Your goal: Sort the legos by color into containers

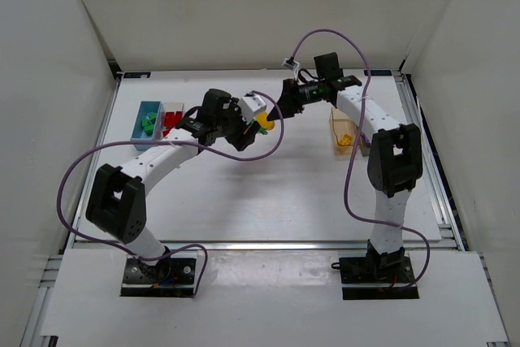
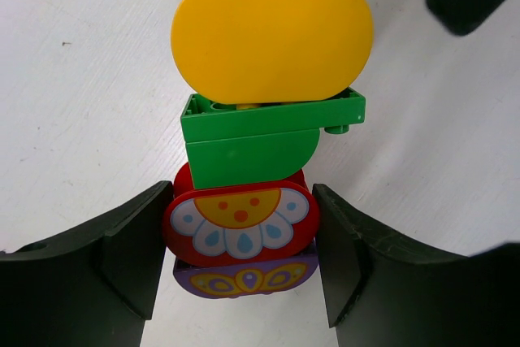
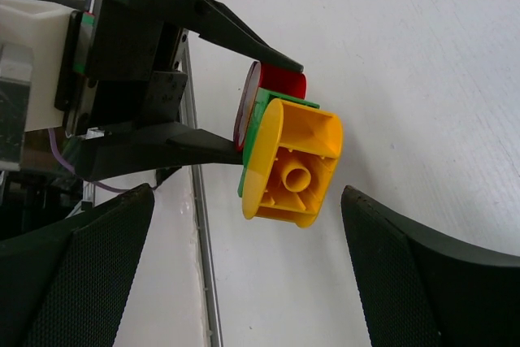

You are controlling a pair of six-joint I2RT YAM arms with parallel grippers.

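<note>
From above, the left hand (image 1: 246, 124) pinches a stack (image 1: 263, 122) over the middle of the desk (image 1: 268, 201). The right hand (image 1: 280, 111), spread wide, faces it tip to tip. The step looks like pulling the top piece off. The amber bin (image 1: 343, 132), with yellow bits in it, sits behind the right hand beside its forearm. The blue bin (image 1: 149, 122) and clear bin (image 1: 172, 119) lie behind the left hand.

At the left wrist, the fingers (image 2: 122, 258) press on the red brick (image 2: 240, 221), with the purple brick (image 2: 244, 280) deeper between them. The green brick (image 2: 260, 140) and yellow brick (image 2: 272, 38) stick out past the tips. That pinch should be firm and steady, so only the top piece comes away.

At the right wrist, the yellow brick's near end sits level with the spread fingers (image 3: 422, 274), touching neither. The right hand should advance until its pads flank the yellow alone, clear of the green, then close and tilt it off rather than tug straight.
</note>
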